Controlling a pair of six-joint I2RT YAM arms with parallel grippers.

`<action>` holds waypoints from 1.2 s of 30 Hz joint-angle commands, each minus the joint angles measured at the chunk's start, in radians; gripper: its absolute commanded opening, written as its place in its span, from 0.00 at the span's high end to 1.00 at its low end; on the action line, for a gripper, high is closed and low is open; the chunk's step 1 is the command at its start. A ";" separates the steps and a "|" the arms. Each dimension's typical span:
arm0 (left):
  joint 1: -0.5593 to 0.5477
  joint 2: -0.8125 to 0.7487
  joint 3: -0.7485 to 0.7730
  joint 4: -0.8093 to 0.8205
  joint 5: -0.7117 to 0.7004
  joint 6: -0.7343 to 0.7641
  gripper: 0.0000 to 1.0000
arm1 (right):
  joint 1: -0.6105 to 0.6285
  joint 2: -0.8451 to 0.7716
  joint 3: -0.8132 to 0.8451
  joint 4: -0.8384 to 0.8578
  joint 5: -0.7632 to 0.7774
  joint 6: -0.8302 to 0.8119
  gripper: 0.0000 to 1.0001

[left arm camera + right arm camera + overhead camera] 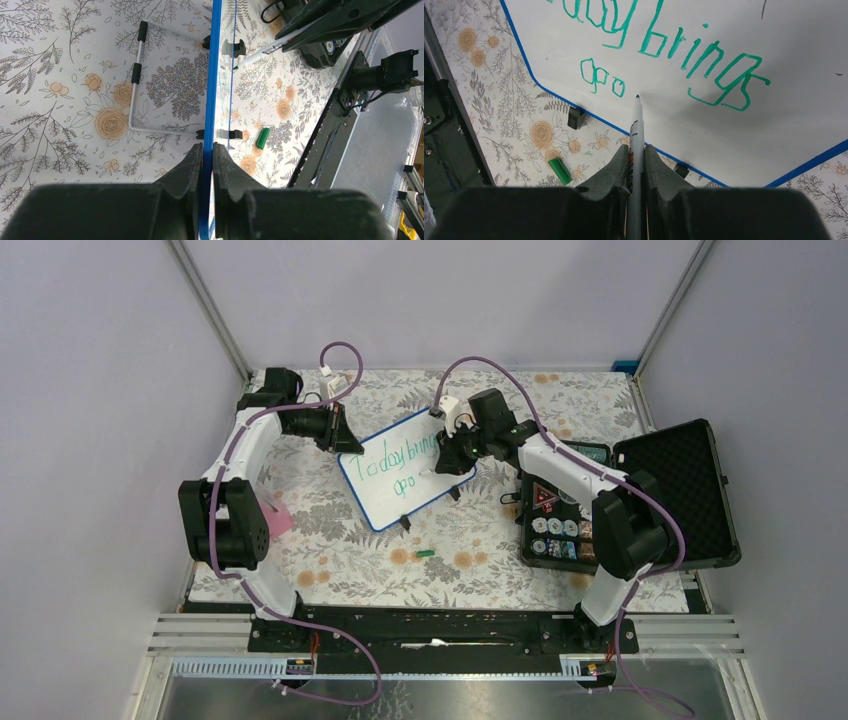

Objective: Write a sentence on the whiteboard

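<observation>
Floral cloth (330, 560) covers table. Green cap (426, 553) lies loose on cloth. Black case (560, 525) open at right, foam-lined lid (685, 480) swung rightward, small items inside. Pink object (278, 518) at left.

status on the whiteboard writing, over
Left gripper shut on whiteboard edge. Right gripper shut on marker, tip by last letter. Sentence reads "Today brings goo", unfinished. Nothing in the way; green cap lies clear.

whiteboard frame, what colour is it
Blue. The whiteboard frame shows best in the right wrist view.
</observation>
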 commanded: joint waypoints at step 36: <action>-0.002 -0.001 0.035 0.020 -0.062 0.024 1.00 | 0.034 0.047 0.048 0.011 0.017 -0.007 1.00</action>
